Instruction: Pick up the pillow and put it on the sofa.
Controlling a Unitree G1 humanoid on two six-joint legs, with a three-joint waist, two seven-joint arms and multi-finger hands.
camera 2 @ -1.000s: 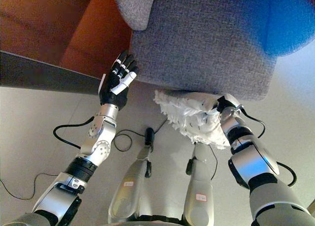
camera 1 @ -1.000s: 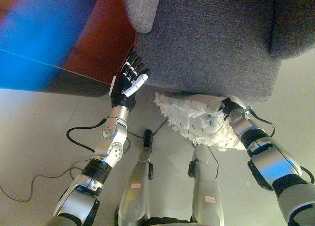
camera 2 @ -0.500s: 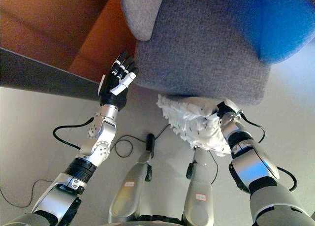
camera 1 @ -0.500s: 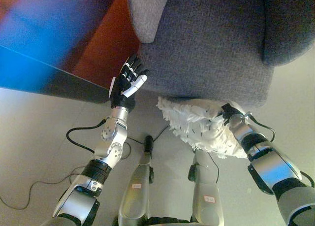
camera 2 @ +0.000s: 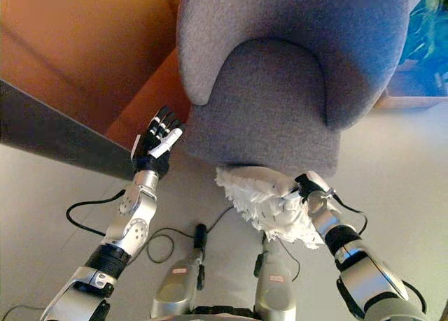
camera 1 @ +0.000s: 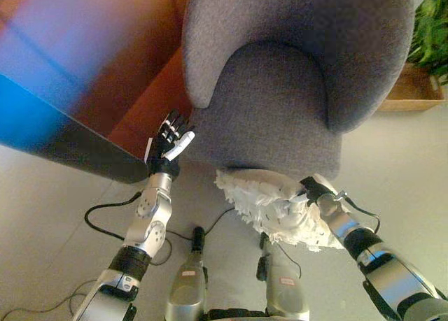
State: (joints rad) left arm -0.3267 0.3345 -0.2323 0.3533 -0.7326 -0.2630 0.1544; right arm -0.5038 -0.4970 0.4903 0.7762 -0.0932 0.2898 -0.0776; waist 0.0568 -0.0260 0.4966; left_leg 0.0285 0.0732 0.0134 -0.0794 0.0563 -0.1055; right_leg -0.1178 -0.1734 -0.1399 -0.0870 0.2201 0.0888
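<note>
Two hands in play, and only one has anything in it. Our right hand is clamped on the white fluffy pillow, dark fingers curled into its upper right edge, arm coming in from about 5 o'clock. That pillow hangs off the floor, low in the middle of the view, right up against the front edge of the grey sofa, just under the seat cushion and not on it yet. From the seat's centre it sits at roughly 6 o'clock.

Our left hand is up at about 9 o'clock from the pillow, well apart from it, fingers straight and loosely spread with the white tips showing, holding nothing. It's just beside the sofa's front left corner; we can't tell if it actually touches the fabric.

Behind the left hand there's a reddish-brown wooden panel filling the 10 o'clock corner, and a potted green plant in a wooden box peeks in at 2 o'clock. Pale grey floor underneath everything.
</note>
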